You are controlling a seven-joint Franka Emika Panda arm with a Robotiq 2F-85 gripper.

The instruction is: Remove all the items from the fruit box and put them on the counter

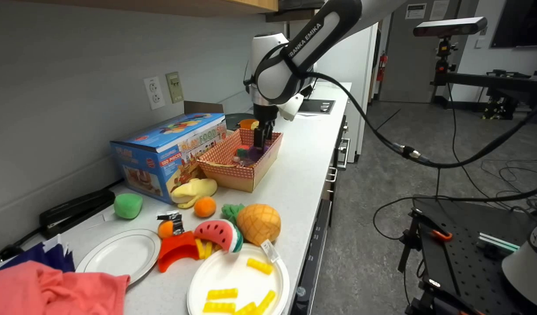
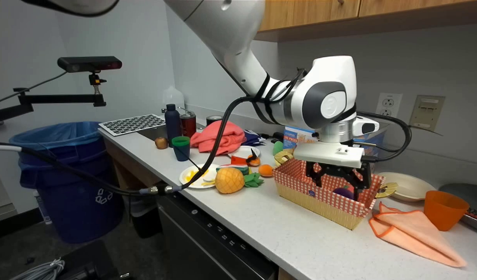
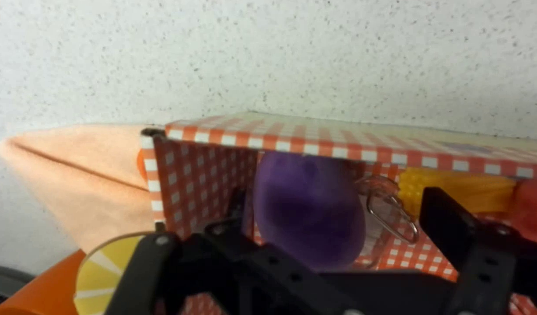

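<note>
Gripper (image 2: 337,190) fingers spread, one each side of purple egg-shaped toy (image 3: 310,210) in gingham-lined basket (image 2: 316,206); contact unclear. Looks like grasp step. Wrist-view clock: toy off-centre toward 9; clear wire-looped item (image 3: 375,232) at its 3, may get pinched too. Suggest centring, closing slowly, lifting straight past walls, then counter (image 3: 294,57) at 12.

White counter (image 1: 294,175): checked basket (image 1: 233,178), blue box (image 1: 170,155), toy orange (image 1: 205,207).
</note>
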